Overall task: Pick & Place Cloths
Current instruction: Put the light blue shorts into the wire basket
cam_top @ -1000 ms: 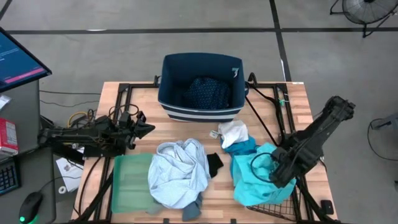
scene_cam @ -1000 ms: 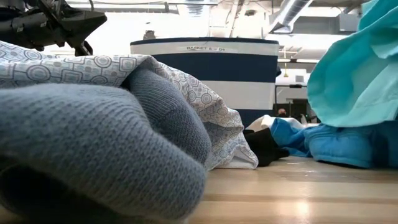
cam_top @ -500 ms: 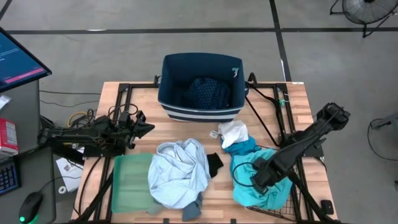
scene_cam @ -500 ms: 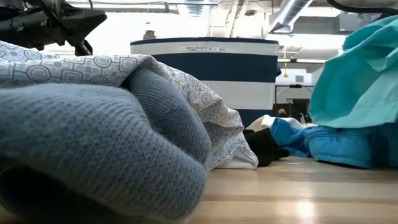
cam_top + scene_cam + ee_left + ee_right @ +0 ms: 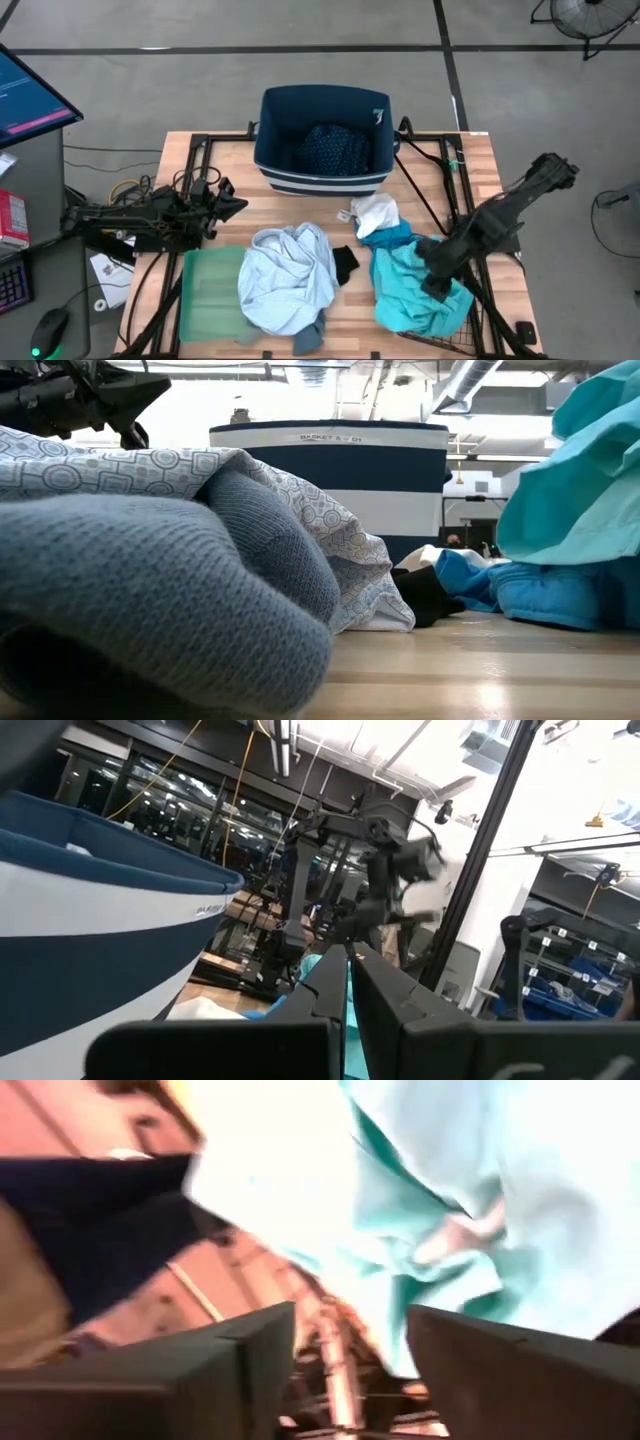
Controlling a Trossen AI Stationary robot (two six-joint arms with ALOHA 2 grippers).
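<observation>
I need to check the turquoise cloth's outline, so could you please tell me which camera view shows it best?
The high view: the whole turquoise cloth lies on the table beneath the right gripper. The low view shows only one draped edge, the right wrist view a blurred fold, the left wrist view a sliver.

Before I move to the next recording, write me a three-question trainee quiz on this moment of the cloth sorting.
1. True or false: the navy dotted cloth lies inside the navy bin.
2. Which cloth is the right gripper over? A) white cloth B) turquoise cloth C) small black cloth
3. Fill in: the pale blue-white shirt partly overlaps the pale green ____ on its left.

Key
1. True.
2. B, the turquoise cloth; the gripper's fingers stand apart in the right wrist view, with the fabric beyond them. The white cloth and small black cloth lie apart from it.
3. Tray.

The left gripper waits shut at the table's left edge.
</observation>
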